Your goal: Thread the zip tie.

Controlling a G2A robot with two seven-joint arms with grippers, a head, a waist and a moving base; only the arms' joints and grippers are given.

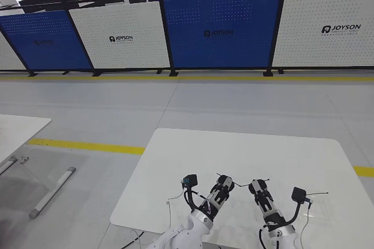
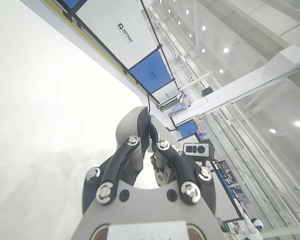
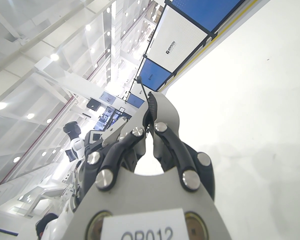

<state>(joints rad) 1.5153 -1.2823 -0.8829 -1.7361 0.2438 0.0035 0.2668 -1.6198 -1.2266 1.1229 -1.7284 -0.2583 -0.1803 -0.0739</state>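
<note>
Left gripper [image 2: 149, 113] has its two fingers pressed together, with the thin black strap of the zip tie [image 2: 148, 102] pinched between the ribbed black pads. A short length of strap pokes out past the fingertips, nearly in line with the fingers. It hangs in the air, clear of the white table [image 1: 237, 149] below.

The right gripper [image 3: 148, 106] is likewise clamped narrow on the zip tie. Here the strap leaves the fingertips at a slant and ends in the small square head [image 3: 139, 79], which stands free just beyond the tips and touches nothing.

From the top view the two grippers sit side by side over the near part of the table, close to its front edge. Their fingertips point away from the robot and lean slightly toward each other. A fine dark line appears to cross the small gap between them, and short ends stick out to the outer side of each gripper. It is too thin there to say for certain whether one strap joins both grippers. Whether the strap's tip has entered the head cannot be told either; in the right wrist view the head shows nothing passing through it.

Beyond the table a yellow floor line [image 1: 87, 146] runs across, and blue and white pegboard panels [image 1: 221, 31] stand at the back of the room.
</note>
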